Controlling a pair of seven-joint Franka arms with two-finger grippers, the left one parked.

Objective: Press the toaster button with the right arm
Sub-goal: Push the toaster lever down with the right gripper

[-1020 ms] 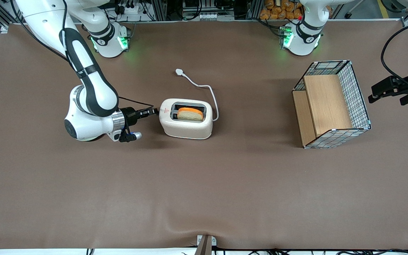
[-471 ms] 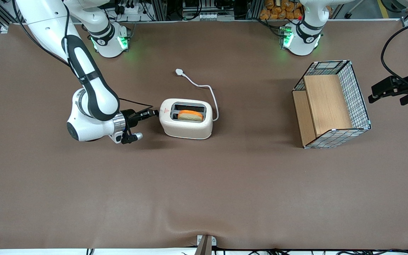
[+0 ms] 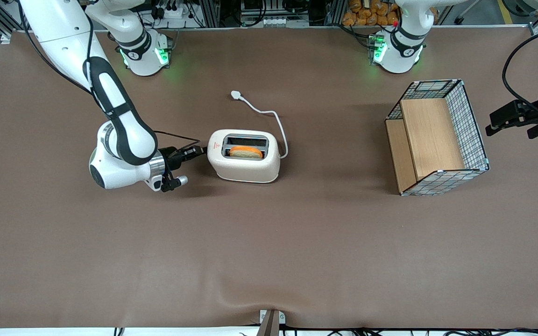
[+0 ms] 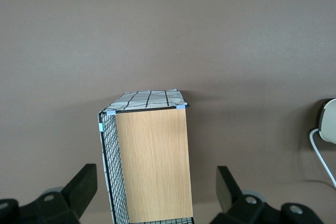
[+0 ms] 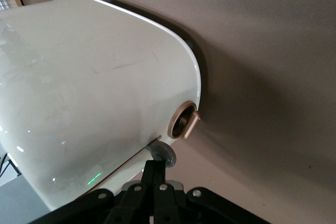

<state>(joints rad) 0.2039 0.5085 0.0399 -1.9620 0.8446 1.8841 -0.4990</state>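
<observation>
The cream-white toaster [image 3: 245, 169] stands mid-table with a slice of toast [image 3: 246, 152] low in its dark top slot. My right arm's gripper [image 3: 200, 150] is shut and empty, its tips at the toaster's narrow end face. In the right wrist view the closed fingertips [image 5: 154, 165] rest against the small pale grey toaster button [image 5: 164, 153], beside a round tan dial [image 5: 184, 121] on the toaster [image 5: 89, 93]. In the front view the button is hidden by the fingers.
The toaster's thin white cord [image 3: 276, 122] runs to a plug [image 3: 236, 94] farther from the front camera. A wire-mesh wooden basket [image 3: 437, 137] lies toward the parked arm's end of the table and also shows in the left wrist view [image 4: 149, 166].
The toast has sunk lower into the slot. My gripper and wrist have dropped a little at the toaster's end face, and the toaster has shifted slightly toward the working arm.
</observation>
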